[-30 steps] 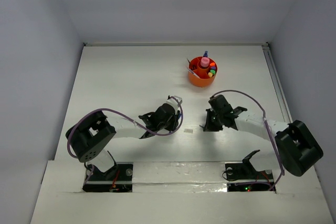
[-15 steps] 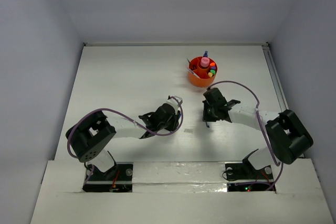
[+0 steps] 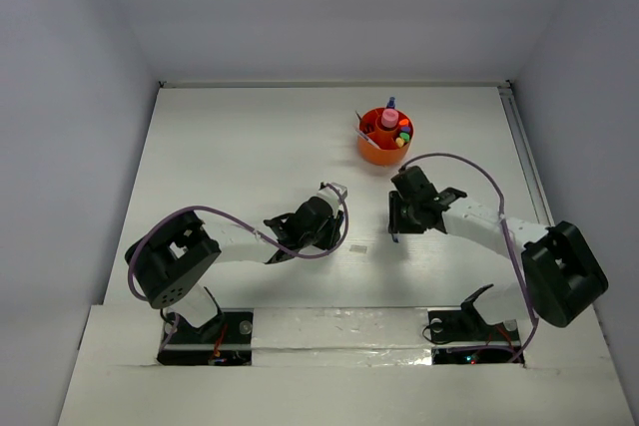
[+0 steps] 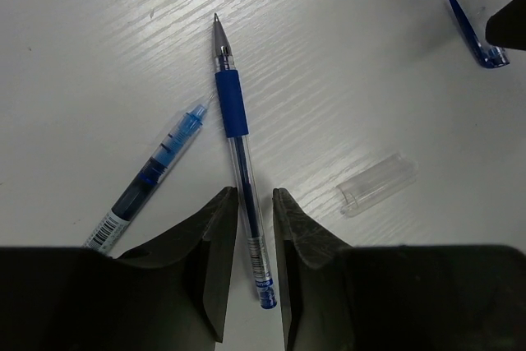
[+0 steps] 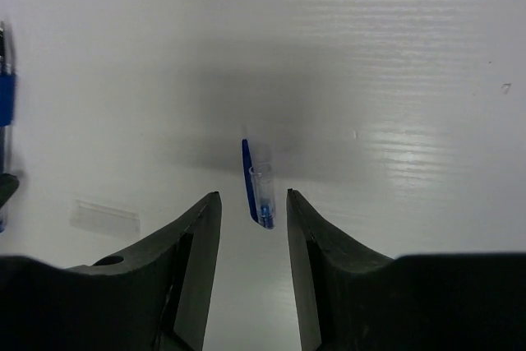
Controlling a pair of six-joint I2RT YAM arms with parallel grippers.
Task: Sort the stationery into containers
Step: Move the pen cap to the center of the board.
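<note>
A blue gel pen [image 4: 233, 104] lies on the white table, its rear barrel between the narrowly parted fingers of my left gripper [image 4: 255, 195], which do not touch it. Another blue pen [image 4: 156, 170] lies to its left and a clear cap [image 4: 378, 185] to its right. My right gripper [image 5: 253, 196] is open, low over the table, with a small blue pen cap [image 5: 256, 182] lying just beyond its fingertips. The orange tub [image 3: 371, 155] stands far back, holding a pink tube [image 3: 387, 121] and several highlighters.
In the top view my left gripper [image 3: 331, 234] and right gripper [image 3: 398, 224] face each other mid-table, close together, with the clear cap [image 3: 357, 247] between them. The enclosure walls stand left, right and back.
My right gripper has drawn a little farther from the near edge and its elbow swung in, then back out to the right. The left arm has not moved.
</note>
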